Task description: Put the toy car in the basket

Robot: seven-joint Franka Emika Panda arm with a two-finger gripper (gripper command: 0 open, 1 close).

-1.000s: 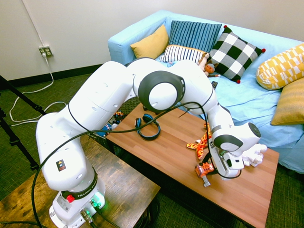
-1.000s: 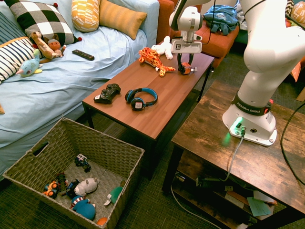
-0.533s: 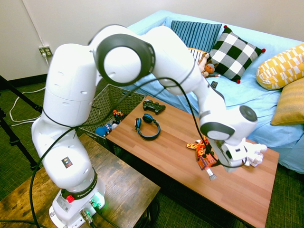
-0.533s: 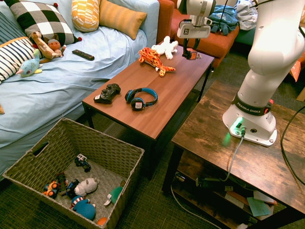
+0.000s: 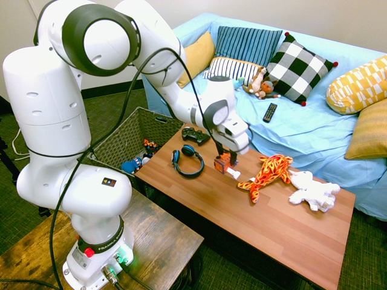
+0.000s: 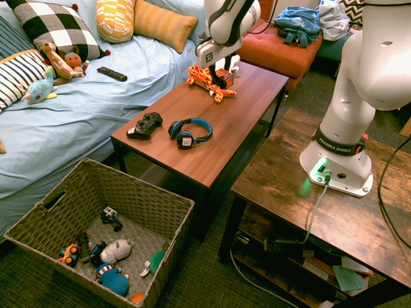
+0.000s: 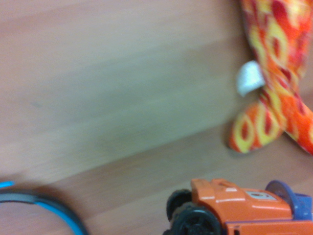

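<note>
While the toy car (image 5: 222,164) is held aloft, a slip is the main thing to be guarded against

Although the toy car is pinched between the fingertips of the hand (image 5: 226,158), only part of its body seems to be gripped, and its wheels and grey end are left jutting out. It is held above the surface (image 5: 290,241), between the headphones (image 6: 186,138) and the orange striped plush (image 5: 272,172). If it is swung too fast, it could be twisted or shaken loose by its own uneven weight, and dropped on the wood or the floor.

Should the path be kept too low, the headphones or the game controller (image 6: 144,125) could be struck by the hanging car and pushed off. The basket (image 6: 141,199) is set lower, beyond the end of the surface, so a release made too early would probably be caught by the table edge or the rim. Height should be kept until the walls are cleared; if the car is let go from high up, it could be bounced off the toys (image 6: 114,281) already lying inside.
</note>
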